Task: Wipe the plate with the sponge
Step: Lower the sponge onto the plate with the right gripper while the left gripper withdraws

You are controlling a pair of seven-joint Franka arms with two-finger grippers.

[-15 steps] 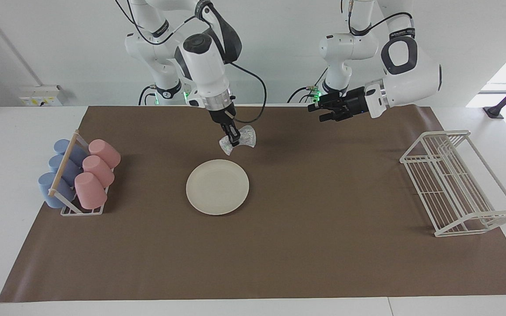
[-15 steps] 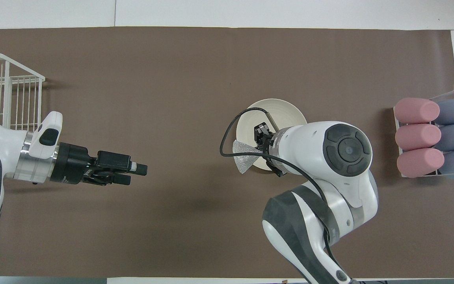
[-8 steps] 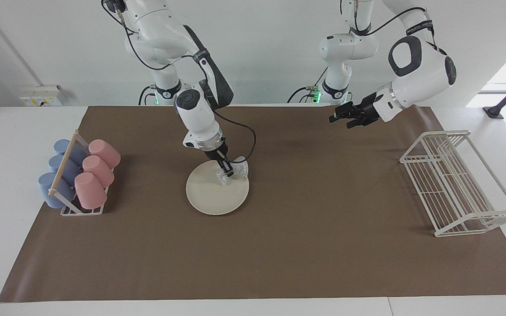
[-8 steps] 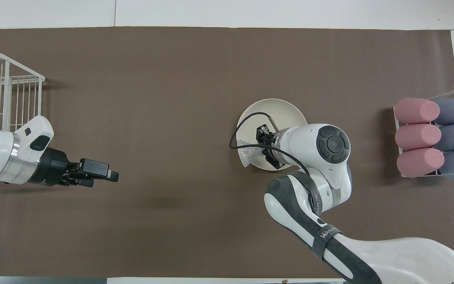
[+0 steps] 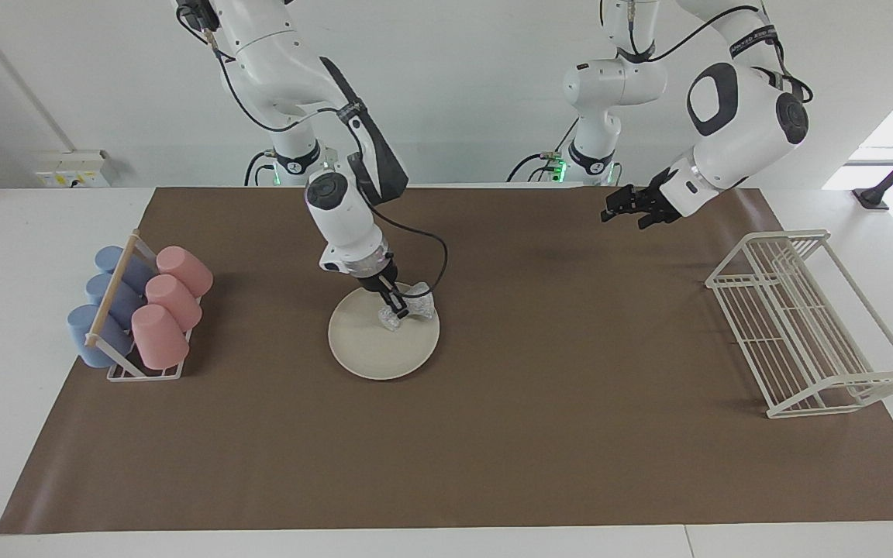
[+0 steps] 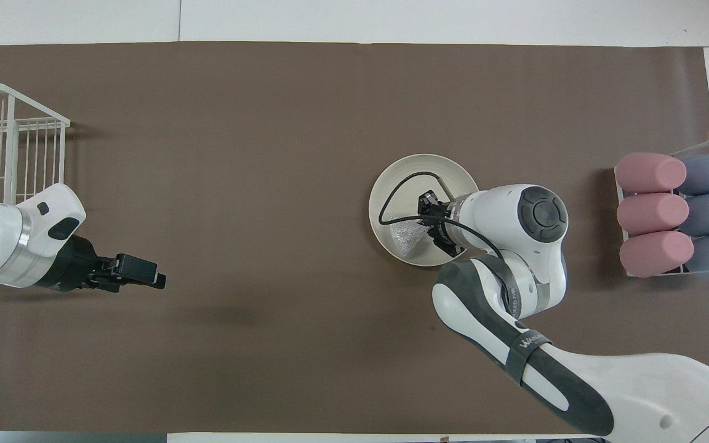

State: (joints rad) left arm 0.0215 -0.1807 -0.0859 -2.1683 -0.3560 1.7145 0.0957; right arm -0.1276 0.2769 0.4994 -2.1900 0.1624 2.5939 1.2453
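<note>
My right gripper (image 5: 398, 309): clamped on the sponge (image 5: 413, 308), pressing it to the plate (image 5: 373, 353).
Sponge: on the plate's robot-side half, long axis seemingly running along the table's length.
Plate: flat, mid-mat (image 5: 493, 449), open mat all round.
My left gripper (image 5: 623, 211): waited over the mat near the wire rack (image 5: 807, 325); fingers fully open.
Count: three pink cups (image 5: 167, 306), three blue cups (image 5: 98, 306), one holder.

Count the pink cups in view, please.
3, all lying in the cup rack at the right arm's end of the table: one nearest the robots, one in the middle, one farthest. None seems hidden.
</note>
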